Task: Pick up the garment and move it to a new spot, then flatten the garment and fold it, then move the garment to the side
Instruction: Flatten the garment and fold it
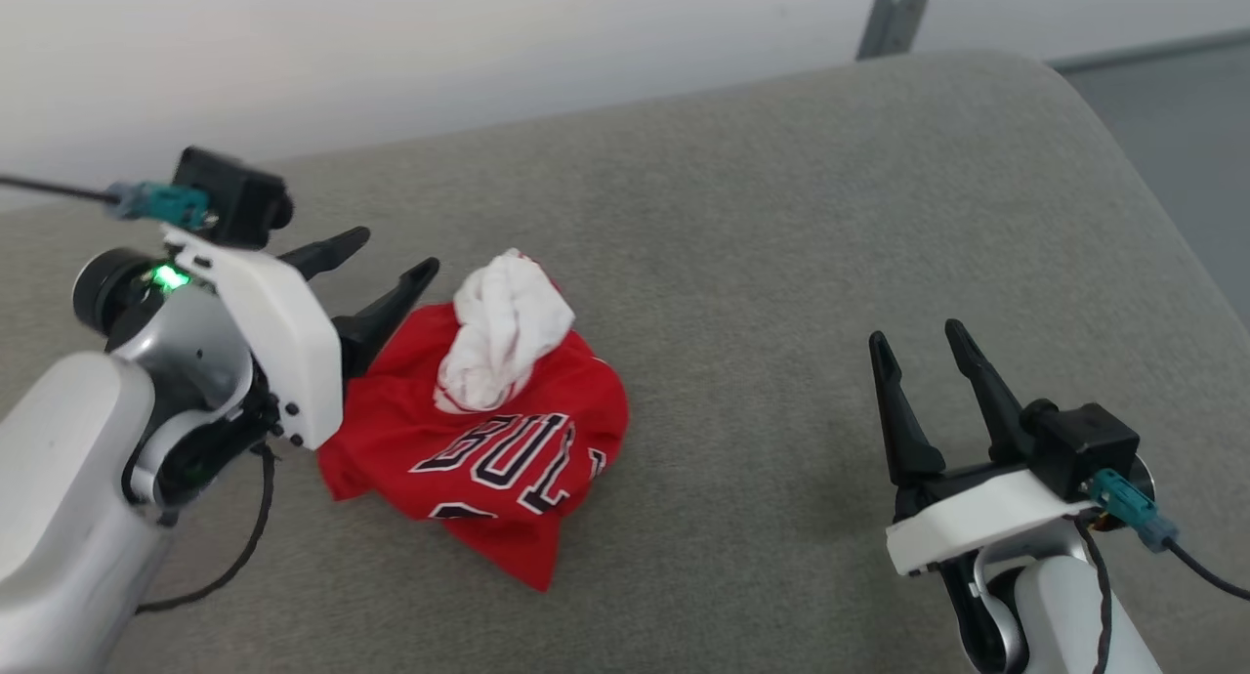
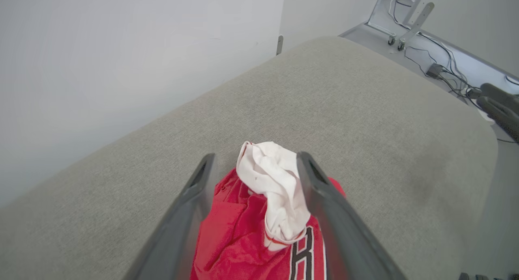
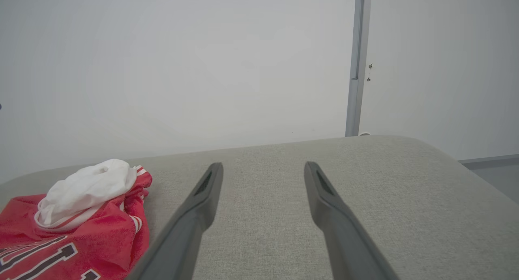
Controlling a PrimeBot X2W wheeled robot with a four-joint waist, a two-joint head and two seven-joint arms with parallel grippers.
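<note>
Left forearm: the pale left forearm (image 1: 68, 479) fills the lower left corner of the head view, with a green light (image 1: 168, 278) lit at the wrist and a black cable (image 1: 249, 537) looping beneath it.
Left gripper: the left gripper (image 1: 400, 248) has its jaws spread wide and holds nothing. Its fingers point across the far-left edge of the garment.
Contact: in the left wrist view the cloth lies between the two fingers. They seem to be just above it, but I cannot tell whether the lower finger brushes the fabric.
Garment: the garment (image 1: 488, 430) lies crumpled in a heap on the grey padded surface (image 1: 781, 264), left of its middle.
Sleeve: a bunched white sleeve (image 1: 503, 327) rests on top of the red body.
Lettering: black letters (image 1: 508, 454) with white outlines face up on the near side.
Right gripper: the right gripper (image 1: 914, 331) is at the lower right, jaws parted and empty, fingers pointing away over bare surface, well apart from the garment.
Background: a pale wall (image 1: 391, 49) runs behind, with a metal post (image 1: 889, 15) at the far edge.
</note>
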